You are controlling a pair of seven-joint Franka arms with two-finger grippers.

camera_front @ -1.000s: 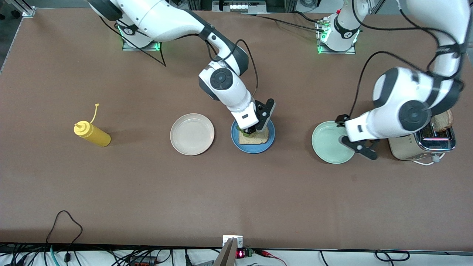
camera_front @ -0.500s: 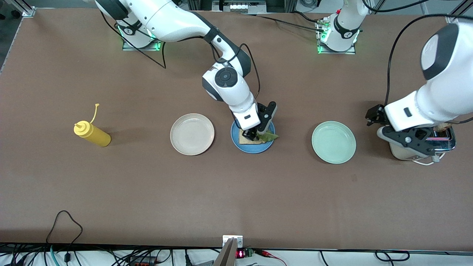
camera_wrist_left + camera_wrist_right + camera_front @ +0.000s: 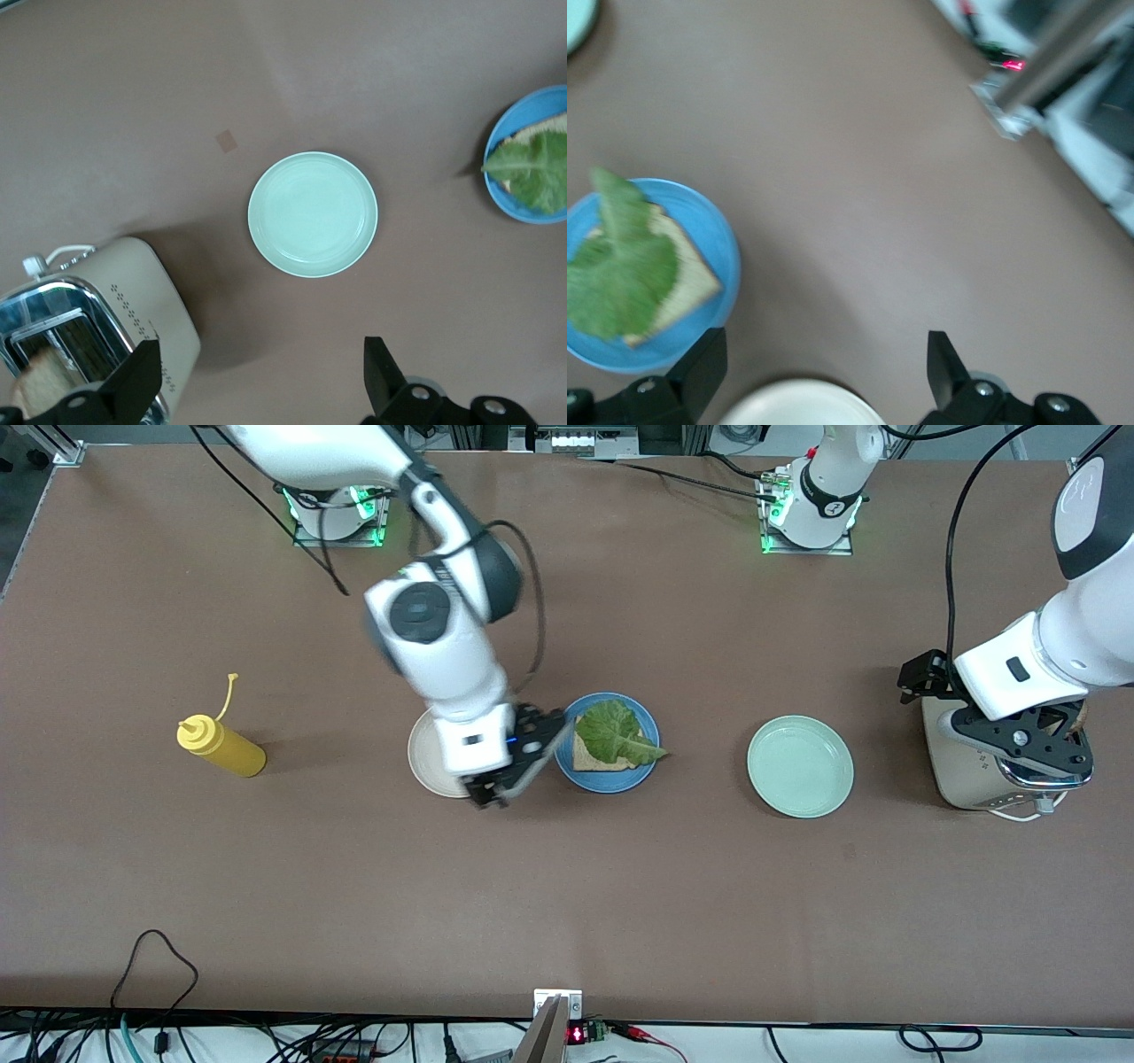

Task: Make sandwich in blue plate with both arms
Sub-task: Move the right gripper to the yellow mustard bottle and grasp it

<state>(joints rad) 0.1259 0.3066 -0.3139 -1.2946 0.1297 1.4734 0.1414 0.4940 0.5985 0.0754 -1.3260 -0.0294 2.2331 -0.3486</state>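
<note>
Front view: the right gripper [image 3: 509, 772] hangs with its fingers spread wide and empty over the edge of the cream plate [image 3: 430, 755], just beside the blue plate [image 3: 605, 779]. On the blue plate lies one bread slice [image 3: 592, 756], with a lettuce leaf [image 3: 614, 731] on it; the leaf's long axis runs slantwise, its narrow end over the rim toward the mint plate [image 3: 800, 766]. The left gripper [image 3: 1019, 741], wide open and empty, hovers over the toaster [image 3: 961, 775], where a bread slice [image 3: 40, 378] sits in a slot. No writing is legible.
</note>
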